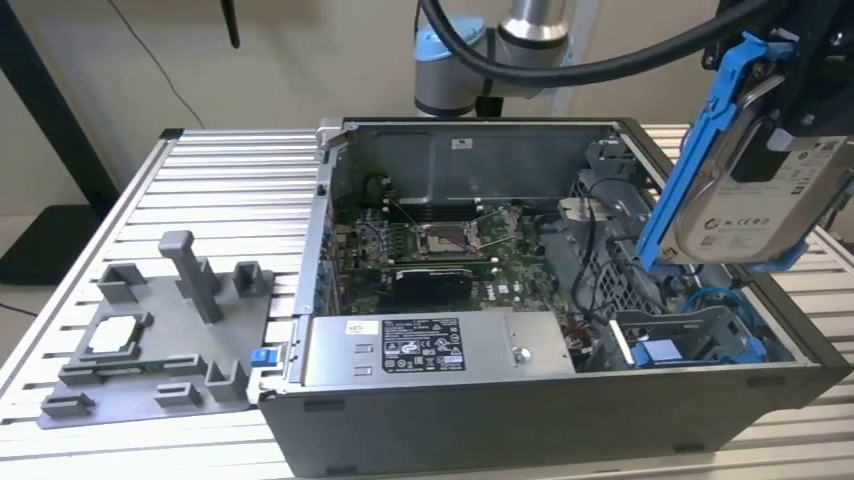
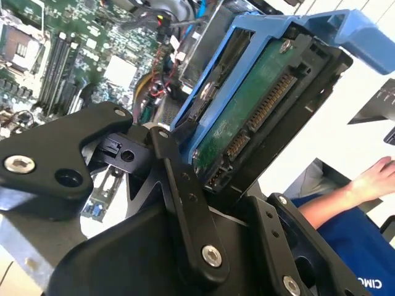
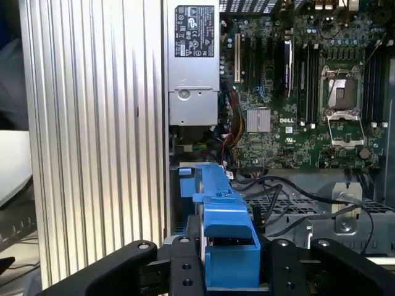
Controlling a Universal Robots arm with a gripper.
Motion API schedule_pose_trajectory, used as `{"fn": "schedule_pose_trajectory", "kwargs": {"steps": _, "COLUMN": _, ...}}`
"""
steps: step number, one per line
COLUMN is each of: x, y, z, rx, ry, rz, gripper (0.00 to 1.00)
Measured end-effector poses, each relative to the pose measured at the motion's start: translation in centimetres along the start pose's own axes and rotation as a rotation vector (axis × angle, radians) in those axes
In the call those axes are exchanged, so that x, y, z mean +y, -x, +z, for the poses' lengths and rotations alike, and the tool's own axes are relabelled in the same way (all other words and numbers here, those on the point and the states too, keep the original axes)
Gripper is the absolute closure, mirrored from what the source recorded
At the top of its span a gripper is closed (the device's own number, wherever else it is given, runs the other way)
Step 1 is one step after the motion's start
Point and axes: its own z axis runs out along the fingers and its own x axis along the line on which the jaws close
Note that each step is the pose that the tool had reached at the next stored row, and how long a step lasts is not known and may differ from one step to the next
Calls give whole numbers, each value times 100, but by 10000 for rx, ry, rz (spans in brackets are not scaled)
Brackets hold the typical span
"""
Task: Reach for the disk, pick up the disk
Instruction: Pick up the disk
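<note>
One disk (image 1: 747, 195) hangs clear above the open computer case (image 1: 534, 300), on the exterior view's right, clamped on edge in the gripper (image 2: 203, 166), whose black fingers (image 2: 179, 185) are closed against its blue bracket (image 3: 225, 234). The pick-up looks essentially done. Holding it well likely means keeping a firm, even squeeze on the bracket and staying clear of the cables (image 3: 284, 197) and the case wall.

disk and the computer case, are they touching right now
Apart. In the exterior view the disk hangs in the gripper, lifted above the open computer case, with clear space between its lower blue edge and the case's rim.
</note>
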Motion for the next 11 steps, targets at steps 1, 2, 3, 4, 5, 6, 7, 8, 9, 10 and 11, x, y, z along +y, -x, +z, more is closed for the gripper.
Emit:
{"fn": "schedule_pose_trajectory", "kwargs": {"steps": 1, "x": -2, "y": -25, "z": 12, "rx": -1, "ry": 1, "rz": 3, "gripper": 100}}
{"fn": "schedule_pose_trajectory", "kwargs": {"steps": 2, "x": -3, "y": -47, "z": 22, "rx": -3, "ry": 3, "rz": 7, "gripper": 100}}
{"fn": "schedule_pose_trajectory", "kwargs": {"steps": 3, "x": -6, "y": -64, "z": 29, "rx": 0, "ry": 8, "rz": 10, "gripper": 100}}
{"fn": "schedule_pose_trajectory", "kwargs": {"steps": 4, "x": -8, "y": -72, "z": 34, "rx": -3, "ry": 13, "rz": 12, "gripper": 100}}
{"fn": "schedule_pose_trajectory", "kwargs": {"steps": 5, "x": -9, "y": -72, "z": 33, "rx": -1, "ry": 20, "rz": 11, "gripper": 100}}
{"fn": "schedule_pose_trajectory", "kwargs": {"steps": 6, "x": -8, "y": -73, "z": 34, "rx": -2, "ry": 26, "rz": 12, "gripper": 100}}
{"fn": "schedule_pose_trajectory", "kwargs": {"steps": 7, "x": -9, "y": -72, "z": 32, "rx": 2, "ry": 32, "rz": 12, "gripper": 100}}
{"fn": "schedule_pose_trajectory", "kwargs": {"steps": 8, "x": -9, "y": -73, "z": 34, "rx": -1, "ry": 38, "rz": 12, "gripper": 100}}
{"fn": "schedule_pose_trajectory", "kwargs": {"steps": 9, "x": -9, "y": -73, "z": 33, "rx": 1, "ry": 44, "rz": 11, "gripper": 100}}
{"fn": "schedule_pose_trajectory", "kwargs": {"steps": 10, "x": -9, "y": -72, "z": 33, "rx": 1, "ry": 51, "rz": 11, "gripper": 100}}
{"fn": "schedule_pose_trajectory", "kwargs": {"steps": 11, "x": -9, "y": -72, "z": 33, "rx": 2, "ry": 57, "rz": 11, "gripper": 100}}
